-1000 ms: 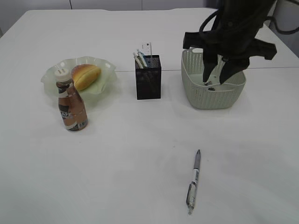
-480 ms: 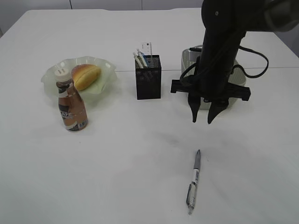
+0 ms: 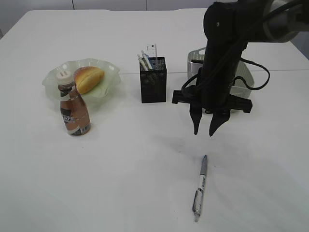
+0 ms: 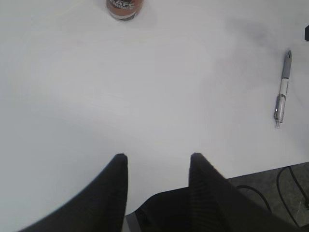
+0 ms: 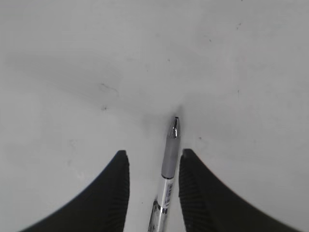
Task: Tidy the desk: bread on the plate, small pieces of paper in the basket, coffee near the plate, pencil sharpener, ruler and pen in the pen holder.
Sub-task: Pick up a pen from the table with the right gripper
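Right fingers (image 3: pixel 206 129) parted, empty, pointing down above the surface (image 3: pixel 145 169), between the pen holder (image 3: pixel 153 80) and the pen (image 3: pixel 200 187); seen from the wrist, pen tip framed between the two fingertips. Left fingers (image 4: pixel 157 162) parted too, nothing held, well off from the pen holder over bare surface. Pen flat on the surface, in front and right of the pen holder. Basket (image 3: pixel 244 77) right of the pen holder, partly hidden by the arm. Plate (image 3: pixel 108 79) left of the pen holder, bread (image 3: pixel 88 78) on it, coffee (image 3: pixel 74 108) upright just before the plate.
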`<state>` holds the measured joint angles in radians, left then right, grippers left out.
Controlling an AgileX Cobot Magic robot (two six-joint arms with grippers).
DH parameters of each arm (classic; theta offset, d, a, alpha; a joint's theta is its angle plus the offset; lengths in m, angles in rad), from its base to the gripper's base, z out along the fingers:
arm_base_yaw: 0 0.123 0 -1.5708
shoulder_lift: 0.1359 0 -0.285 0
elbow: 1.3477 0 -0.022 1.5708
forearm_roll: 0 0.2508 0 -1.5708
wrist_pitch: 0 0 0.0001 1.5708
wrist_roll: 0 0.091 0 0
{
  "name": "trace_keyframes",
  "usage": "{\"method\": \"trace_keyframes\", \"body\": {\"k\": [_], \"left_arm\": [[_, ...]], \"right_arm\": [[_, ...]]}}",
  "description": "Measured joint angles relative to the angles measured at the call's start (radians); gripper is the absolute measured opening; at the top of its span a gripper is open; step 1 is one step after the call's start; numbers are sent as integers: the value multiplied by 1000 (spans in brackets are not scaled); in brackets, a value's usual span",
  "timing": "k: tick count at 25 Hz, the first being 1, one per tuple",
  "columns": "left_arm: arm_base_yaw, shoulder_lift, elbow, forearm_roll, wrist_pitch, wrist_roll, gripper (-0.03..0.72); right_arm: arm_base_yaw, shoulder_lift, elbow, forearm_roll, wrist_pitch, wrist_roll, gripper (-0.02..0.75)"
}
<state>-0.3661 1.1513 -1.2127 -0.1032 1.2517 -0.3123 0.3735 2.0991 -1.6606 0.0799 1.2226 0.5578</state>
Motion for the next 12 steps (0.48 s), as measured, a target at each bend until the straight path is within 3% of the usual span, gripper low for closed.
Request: {"method": "trace_keyframes", "body": {"k": [8, 12], "left_arm": [[0, 0, 0, 9, 0, 2, 307], [0, 0, 0, 9, 0, 2, 307]], "right_arm": [[0, -12, 7, 15, -2, -106, 289], [0, -63, 85, 15, -6, -119, 289]]}}
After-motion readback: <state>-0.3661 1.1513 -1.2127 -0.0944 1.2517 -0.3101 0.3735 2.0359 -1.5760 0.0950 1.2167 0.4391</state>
